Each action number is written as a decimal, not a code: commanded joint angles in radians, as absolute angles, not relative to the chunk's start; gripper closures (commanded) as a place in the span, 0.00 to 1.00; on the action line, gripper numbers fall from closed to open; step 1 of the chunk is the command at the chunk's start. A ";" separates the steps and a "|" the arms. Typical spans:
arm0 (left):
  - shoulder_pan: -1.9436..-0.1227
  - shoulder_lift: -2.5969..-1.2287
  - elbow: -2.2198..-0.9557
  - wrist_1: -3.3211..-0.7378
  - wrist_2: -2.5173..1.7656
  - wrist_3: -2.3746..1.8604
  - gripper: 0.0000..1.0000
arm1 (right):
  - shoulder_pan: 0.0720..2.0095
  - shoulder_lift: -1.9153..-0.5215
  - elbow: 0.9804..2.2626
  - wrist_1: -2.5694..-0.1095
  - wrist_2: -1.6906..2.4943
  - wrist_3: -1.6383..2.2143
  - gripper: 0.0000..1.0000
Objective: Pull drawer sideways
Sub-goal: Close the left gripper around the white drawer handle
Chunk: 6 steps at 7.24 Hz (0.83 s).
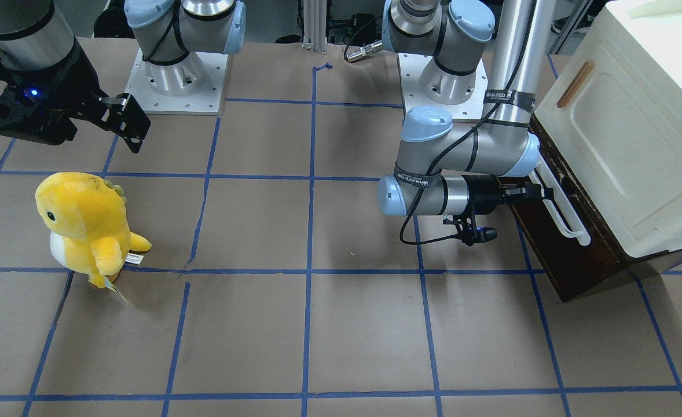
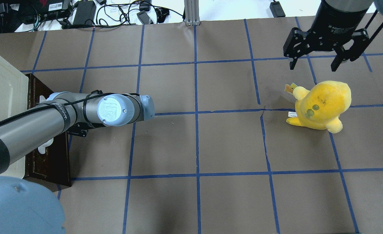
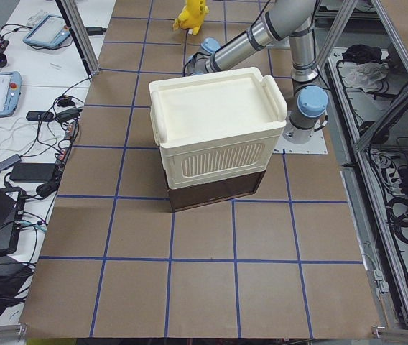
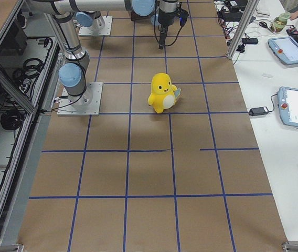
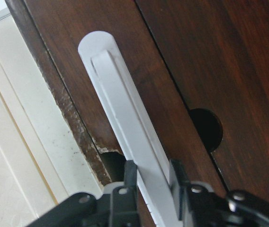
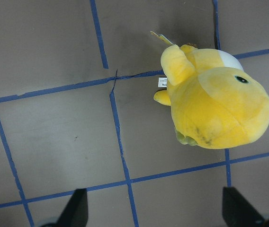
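The drawer (image 1: 555, 249) has a dark brown wooden front and a long white bar handle (image 1: 562, 209), and sits under a cream cabinet at the table's left end. My left gripper (image 1: 541, 191) reaches sideways to the handle. In the left wrist view its fingers (image 5: 130, 172) sit on both sides of the white bar (image 5: 120, 109), shut on it against the brown front (image 5: 196, 56). In the overhead view my arm hides this gripper. My right gripper (image 2: 315, 63) hangs open and empty above the table, far from the drawer (image 2: 45, 159).
The cream cabinet (image 1: 636, 133) with a small wooden handle stands over the drawer. A yellow plush toy (image 1: 86, 226) stands on the brown paper-covered table below my right gripper (image 6: 156, 213). The two arm bases (image 1: 179, 75) are at the back. Blue tape lines grid the table.
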<state>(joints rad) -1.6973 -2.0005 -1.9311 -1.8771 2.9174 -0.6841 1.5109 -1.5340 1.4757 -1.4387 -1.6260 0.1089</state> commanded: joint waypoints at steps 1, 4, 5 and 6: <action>-1.713 -2.002 -1.930 -1.878 2.916 -0.684 0.69 | 1.511 -1.534 1.476 -1.439 -1.626 0.109 0.00; -1.752 -2.002 -1.927 -1.884 2.913 -0.683 0.69 | 1.511 -1.534 1.476 -1.439 -1.626 0.109 0.00; -1.758 -2.002 -1.927 -1.885 2.913 -0.683 0.69 | 1.511 -1.534 1.476 -1.439 -1.626 0.109 0.00; -1.772 -2.002 -1.925 -1.885 2.913 -0.681 0.69 | 1.511 -1.534 1.476 -1.439 -1.626 0.109 0.00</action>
<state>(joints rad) -1.7573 -2.0021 -1.9263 -1.8845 2.9133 -0.6824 1.5110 -1.5340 1.4757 -1.4389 -1.6260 0.1089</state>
